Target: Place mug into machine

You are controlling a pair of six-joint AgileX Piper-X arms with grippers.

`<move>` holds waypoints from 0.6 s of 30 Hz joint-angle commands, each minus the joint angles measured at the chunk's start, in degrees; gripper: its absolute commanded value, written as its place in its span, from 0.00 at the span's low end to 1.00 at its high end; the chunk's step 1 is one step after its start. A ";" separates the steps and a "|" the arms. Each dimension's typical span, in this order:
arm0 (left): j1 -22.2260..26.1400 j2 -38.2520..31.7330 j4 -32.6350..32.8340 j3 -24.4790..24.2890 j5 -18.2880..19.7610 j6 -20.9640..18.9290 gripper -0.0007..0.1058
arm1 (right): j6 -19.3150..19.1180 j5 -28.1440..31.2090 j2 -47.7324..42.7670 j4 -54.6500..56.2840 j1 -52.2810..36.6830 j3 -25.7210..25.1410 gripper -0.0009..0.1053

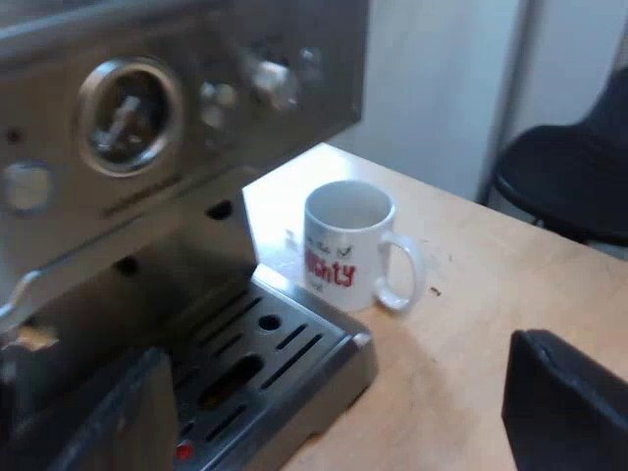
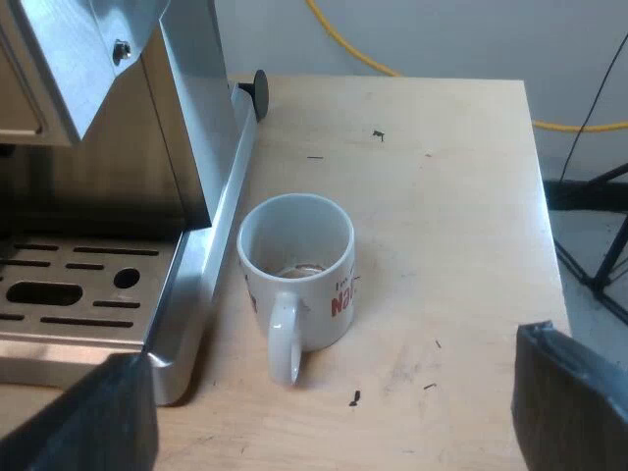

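Observation:
A white mug [image 1: 345,245] with red lettering stands upright on the wooden table [image 1: 491,294], close beside the espresso machine's drip tray [image 1: 265,343] and not on it. My left gripper [image 1: 343,422] is open and holds nothing; it hovers low before the tray's corner, short of the mug. In the right wrist view the mug [image 2: 296,265] turns its handle [image 2: 284,339] toward the camera and has a faint brown ring inside. My right gripper [image 2: 329,422] is open and holds nothing, a little way back from the handle. The drip tray [image 2: 78,294] lies next to the mug.
The espresso machine [image 1: 147,128] shows a round gauge [image 1: 130,116] and knobs above the slotted tray. Beyond the table's edge stands a black chair [image 1: 574,172]. Off the table's edge are a yellow cable [image 2: 343,44] and a dark stand [image 2: 603,260]. Bare tabletop [image 2: 442,196] surrounds the mug.

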 commanded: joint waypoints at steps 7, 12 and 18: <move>-2.05 6.44 -4.59 -0.44 0.15 -0.60 0.66 | 0.47 -0.90 5.58 -1.65 -0.16 1.07 0.72; -2.05 7.55 -4.59 -0.44 0.15 -0.60 0.66 | 4.64 -0.90 8.55 -4.83 -0.16 5.08 0.72; -2.05 7.53 -4.59 -0.44 0.15 -0.60 0.66 | 8.79 -1.84 10.56 -12.56 -0.16 12.43 0.72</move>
